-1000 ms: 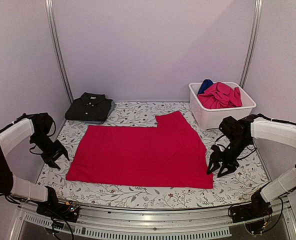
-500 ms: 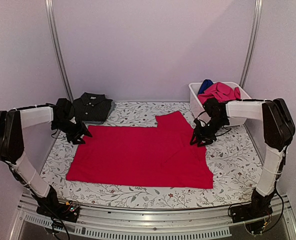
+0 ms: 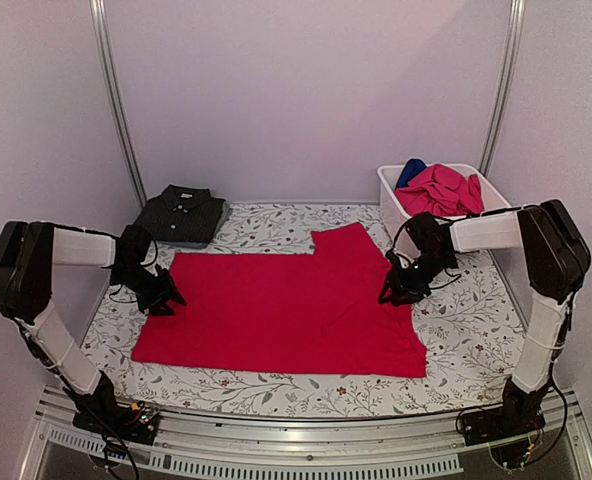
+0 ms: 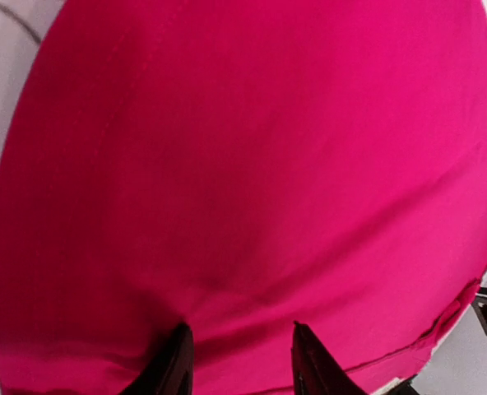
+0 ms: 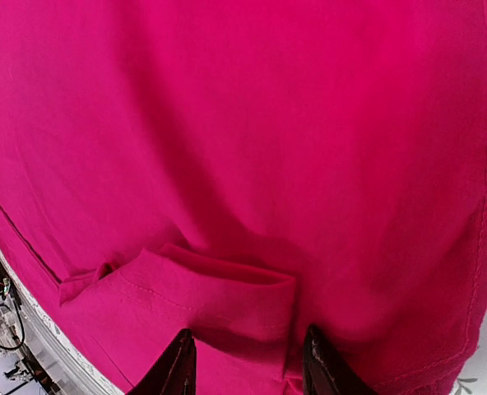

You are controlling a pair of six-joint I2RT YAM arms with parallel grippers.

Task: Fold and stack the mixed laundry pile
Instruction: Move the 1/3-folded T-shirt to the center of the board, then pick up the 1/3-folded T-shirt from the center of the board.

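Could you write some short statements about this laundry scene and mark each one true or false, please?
1. The red tee lies spread flat on the floral cloth. True.
2. The dark polo is inside the white tub. False: it lies folded at the far left, outside the tub.
3. The left gripper is at the tee's left edge, the right gripper at its right edge. True.
4. The tub is empty. False: it holds a pink garment and a blue garment.
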